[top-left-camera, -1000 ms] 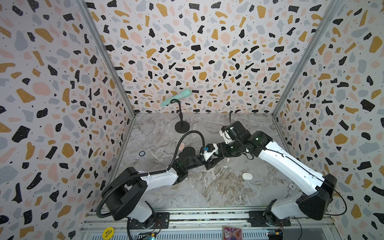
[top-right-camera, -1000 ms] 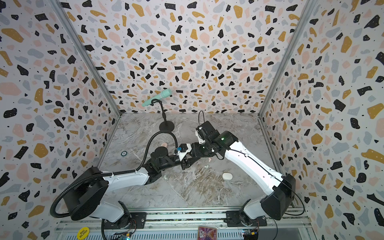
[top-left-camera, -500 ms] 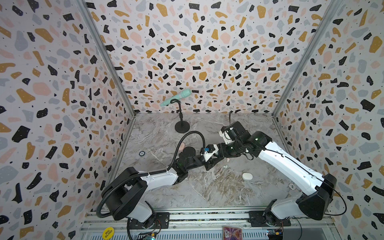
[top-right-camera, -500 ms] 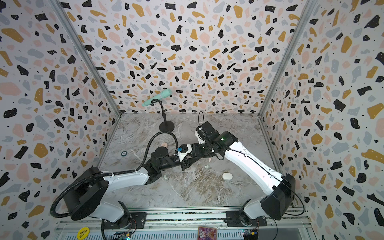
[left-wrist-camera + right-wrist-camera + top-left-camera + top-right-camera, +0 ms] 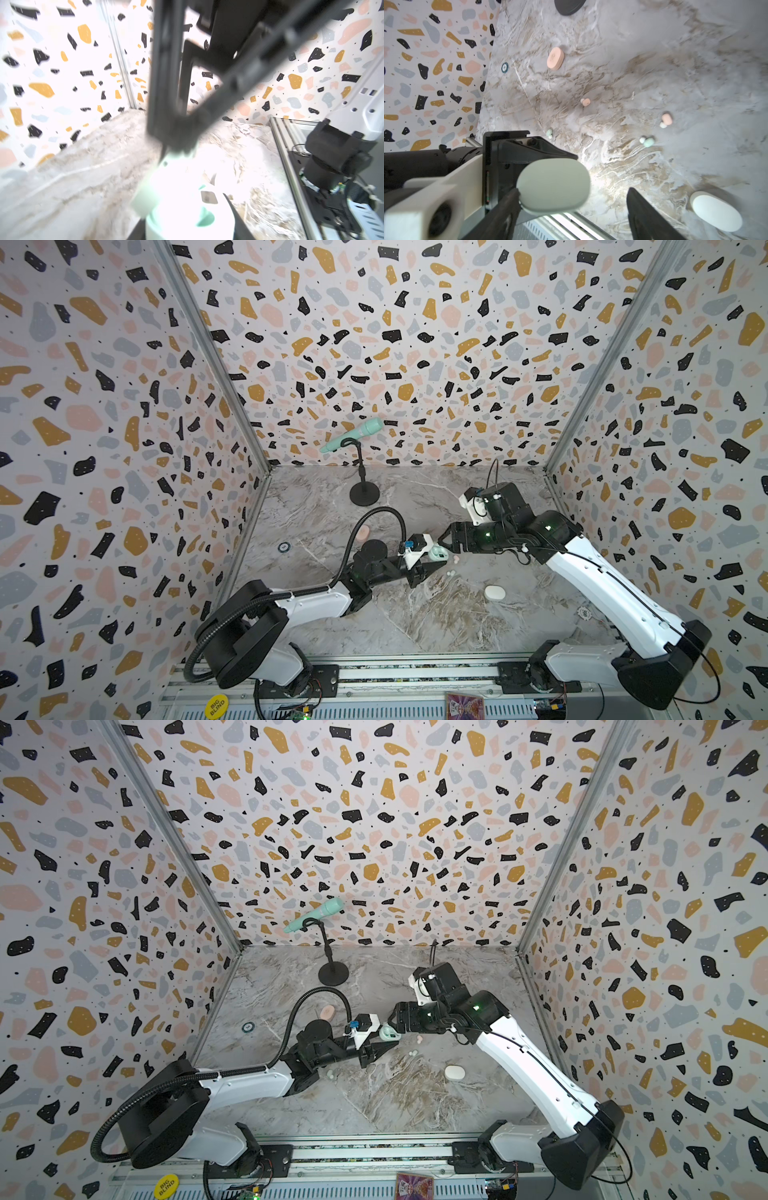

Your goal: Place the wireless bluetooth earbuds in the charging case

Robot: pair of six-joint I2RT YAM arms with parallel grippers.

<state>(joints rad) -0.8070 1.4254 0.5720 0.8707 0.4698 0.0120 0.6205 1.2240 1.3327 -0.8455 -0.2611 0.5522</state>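
left fingers [image 5: 430,568] are clamped on the mint charging case [image 5: 553,187], holding it up off the tabletop [image 5: 654,62] mid-scene, i guess so the other arm can work on it. right fingers [image 5: 645,214] are spread wide around its shell, one of them just touching the edge. earbuds [image 5: 667,118] all lie loose down there, none in yet. versus a second ago the right arm has drawn back and the left has barely budged.

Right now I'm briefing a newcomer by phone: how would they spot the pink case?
Find the black round stand base at the back of the marble table. Just in front of it lies the pink case, flat. It is the only pink pebble; the pink earbuds are far smaller.
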